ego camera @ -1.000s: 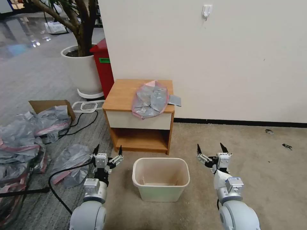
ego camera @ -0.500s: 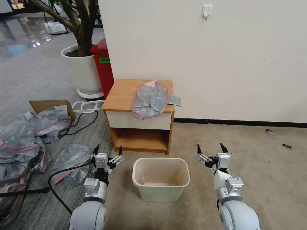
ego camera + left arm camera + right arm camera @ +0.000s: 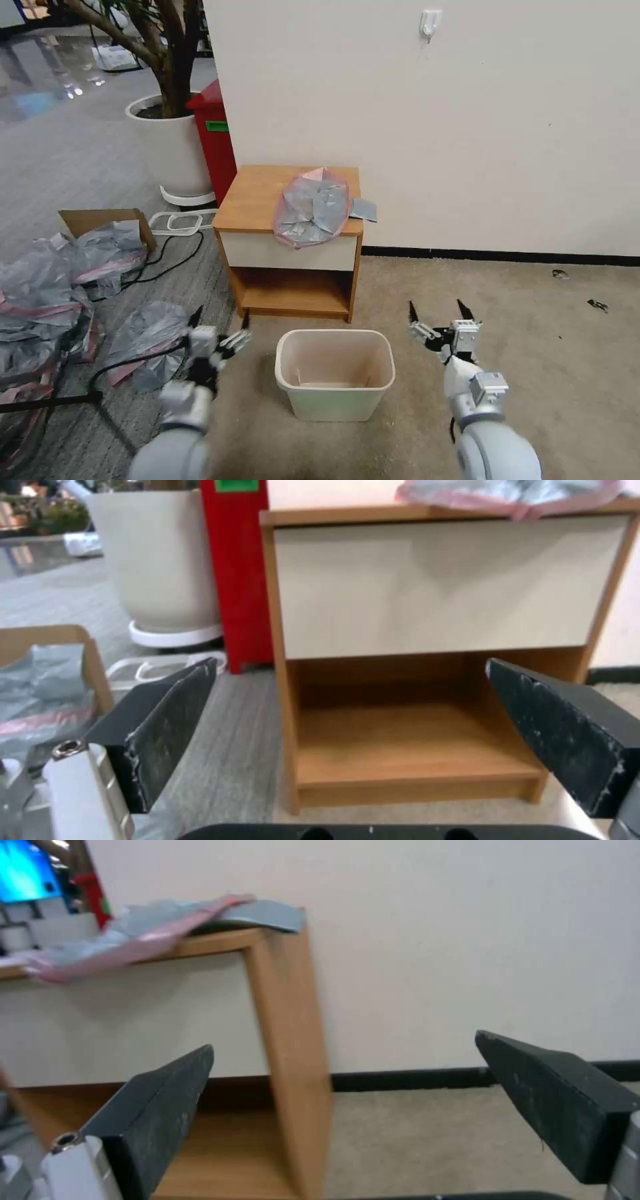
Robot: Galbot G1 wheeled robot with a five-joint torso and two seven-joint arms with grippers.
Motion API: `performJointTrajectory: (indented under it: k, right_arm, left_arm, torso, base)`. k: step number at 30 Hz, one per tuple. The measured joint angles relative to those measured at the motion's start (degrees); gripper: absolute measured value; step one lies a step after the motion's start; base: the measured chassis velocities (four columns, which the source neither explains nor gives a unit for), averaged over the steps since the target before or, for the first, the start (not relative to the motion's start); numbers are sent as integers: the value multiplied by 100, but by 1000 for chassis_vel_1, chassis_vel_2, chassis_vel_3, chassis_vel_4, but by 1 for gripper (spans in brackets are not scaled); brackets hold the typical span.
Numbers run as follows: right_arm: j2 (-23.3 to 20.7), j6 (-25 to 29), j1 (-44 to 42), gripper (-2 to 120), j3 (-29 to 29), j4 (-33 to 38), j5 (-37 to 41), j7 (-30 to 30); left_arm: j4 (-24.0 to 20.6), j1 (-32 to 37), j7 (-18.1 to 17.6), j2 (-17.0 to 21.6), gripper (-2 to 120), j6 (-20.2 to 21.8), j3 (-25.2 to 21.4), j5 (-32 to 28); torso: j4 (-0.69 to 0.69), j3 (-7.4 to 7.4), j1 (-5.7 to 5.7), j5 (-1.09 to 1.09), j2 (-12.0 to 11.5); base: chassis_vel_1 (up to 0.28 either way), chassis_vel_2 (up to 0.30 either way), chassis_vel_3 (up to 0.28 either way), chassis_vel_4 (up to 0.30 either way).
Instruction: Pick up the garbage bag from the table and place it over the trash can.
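Observation:
The garbage bag (image 3: pixel 312 207), crinkly grey with a pink rim, lies on the right part of the table (image 3: pixel 253 193), drooping over the white drawer front; its edge also shows in the wrist views (image 3: pixel 513 495) (image 3: pixel 147 932). The cream trash can (image 3: pixel 335 373) stands empty on the carpet in front of the table. My left gripper (image 3: pixel 218 325) hovers low to the left of the can, open. To the can's right, my right gripper (image 3: pixel 436 311) is open at about the same height. Both hold nothing and point toward the table (image 3: pixel 440 585) (image 3: pixel 287 1005).
A heap of similar grey bags (image 3: pixel 47 293) and a cardboard box (image 3: pixel 100 219) lie on the floor at the left, with black cables (image 3: pixel 143 267). A red bin (image 3: pixel 215 137) and a white plant pot (image 3: pixel 170 143) stand behind the table. The wall (image 3: pixel 467 120) runs close behind.
My left arm has started to move, its gripper shifting slightly left and down and blurring. The right gripper has barely moved. The bag, table and can stay put.

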Motion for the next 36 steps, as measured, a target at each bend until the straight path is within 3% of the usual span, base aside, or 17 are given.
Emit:
performJointTrajectory:
  k: [2,12,14,15,18,19,22,23,30,36]
  right_arm:
    - [-8,-5,-15,100,-9,24,78,-17]
    - [-94,14,202,100,-69,-135,297,-20]
    - [-242,-24,550,100,-255,-321,1159,22]
    - [-242,-24,550,100,-255,-321,1159,22]
    - [-344,-219,1221,100,-460,-565,2675,297]
    - [-344,-219,1221,100,-460,-565,2675,297]
    - [-422,-284,1735,100,-517,-812,3853,397]
    - [-418,-279,1918,100,-536,-962,4119,395]
    - [-123,-143,2885,100,-630,-1837,5056,344]
    - [-113,-30,3579,100,-740,-2638,5237,229]
  left_arm:
    - [48,42,289,-36,100,-2,-56,-32]
    - [66,5,272,0,100,-36,-81,-200]
    - [108,-65,174,147,100,-108,13,-396]
    - [108,-65,174,147,100,-108,13,-396]
    - [170,-182,139,280,99,-544,3,-483]
    - [170,-182,139,280,99,-544,3,-483]
    - [73,-180,147,304,88,-737,-30,-785]
    - [76,-205,147,298,93,-778,-26,-873]
    - [184,-261,153,94,100,-999,186,-843]
    - [121,-157,137,84,100,-1062,187,-681]
  torso:
    - [-3,0,1,0,0]
    - [-3,1,0,0,0]
    - [-3,1,0,0,0]
    - [-3,1,0,0,0]
    - [-2,2,0,0,0]
    - [-2,2,0,0,0]
    - [-2,1,0,1,0]
    - [-3,2,0,1,0]
    - [-2,2,1,1,0]
    - [-2,2,1,1,0]
  base:
    - [0,0,0,0]
    - [0,0,0,0]
    - [0,0,0,0]
    - [0,0,0,0]
    - [0,0,0,0]
    - [0,0,0,0]
    - [0,0,0,0]
    - [0,0,0,0]
    - [0,0,0,0]
    - [0,0,0,0]
